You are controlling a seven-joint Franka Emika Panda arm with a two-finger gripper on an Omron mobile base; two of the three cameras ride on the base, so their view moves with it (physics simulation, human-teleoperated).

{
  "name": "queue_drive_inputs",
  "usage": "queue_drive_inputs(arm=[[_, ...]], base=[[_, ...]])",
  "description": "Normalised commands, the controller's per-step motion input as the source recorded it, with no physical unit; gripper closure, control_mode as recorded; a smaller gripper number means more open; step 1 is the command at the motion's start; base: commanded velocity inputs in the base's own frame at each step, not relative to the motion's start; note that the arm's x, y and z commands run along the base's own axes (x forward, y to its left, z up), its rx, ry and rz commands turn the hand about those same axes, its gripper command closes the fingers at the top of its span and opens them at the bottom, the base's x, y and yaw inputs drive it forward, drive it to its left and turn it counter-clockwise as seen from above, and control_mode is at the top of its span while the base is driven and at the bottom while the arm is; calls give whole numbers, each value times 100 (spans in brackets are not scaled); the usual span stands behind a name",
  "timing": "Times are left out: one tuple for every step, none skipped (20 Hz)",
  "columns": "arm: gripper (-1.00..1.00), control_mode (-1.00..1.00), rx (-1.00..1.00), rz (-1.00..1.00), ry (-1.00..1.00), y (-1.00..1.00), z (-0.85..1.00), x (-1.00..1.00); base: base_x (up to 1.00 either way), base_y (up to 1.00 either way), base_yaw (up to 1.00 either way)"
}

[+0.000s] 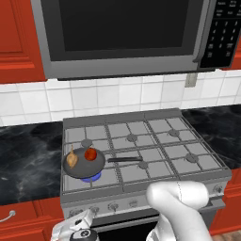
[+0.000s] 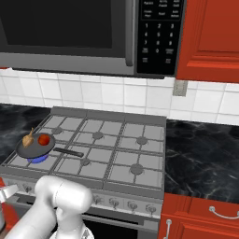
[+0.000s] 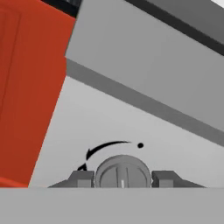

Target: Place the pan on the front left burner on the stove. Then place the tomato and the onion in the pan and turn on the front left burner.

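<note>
- Nearest the hand camera, a round grey knob [image 3: 123, 172] sits between the two dark fingertips of the gripper [image 3: 123, 178], which is clamped on that knob with the fingers touching its sides.
- From the left base view the gripper [image 1: 77, 226] is low at the stove's front panel, at the left end of the row of knobs.
- On the stove [image 1: 188, 136], the pan [image 1: 84, 163] rests over the front left burner [image 1: 92, 178], with its thin handle pointing right across the grate.
- Inside the pan the tomato [image 1: 90, 154] and the onion [image 1: 71, 160] lie a little apart from each other, close to the rim.
- A blue glow shows under the pan in both base views, so the burner appears lit and the task looks close to finished.
- Risk: turning further could carry the knob past its lit range and put the flame out, judging by the curved arrow [image 3: 105, 148] printed above it.
- Risk: pulling away at an angle while clamped could drag the knob back toward off; the fingers should part before the arm backs off.
- Risk: the arm lifting up past the stove edge could clip the handle and slide the pan off the burner, spilling the tomato or onion onto the grate.
</note>
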Motion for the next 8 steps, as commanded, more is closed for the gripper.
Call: queue_drive_inputs(arm=[[100, -100, 0, 0, 0, 0, 0, 0], [100, -100, 0, 0, 1, 0, 0, 0], [100, -100, 0, 0, 0, 0, 0, 0], [100, -100, 0, 0, 0, 0, 0, 0], [100, -100, 0, 0, 0, 0, 0, 0], [100, -100, 0, 0, 0, 0, 0, 0], [100, -100, 0, 0, 0, 0, 0, 0], [100, -100, 0, 0, 0, 0, 0, 0]], base=[[0, 0, 0], [0, 0, 0], [0, 0, 0], [0, 0, 0], [0, 0, 0], [0, 0, 0], [0, 0, 0], [0, 0, 0]])
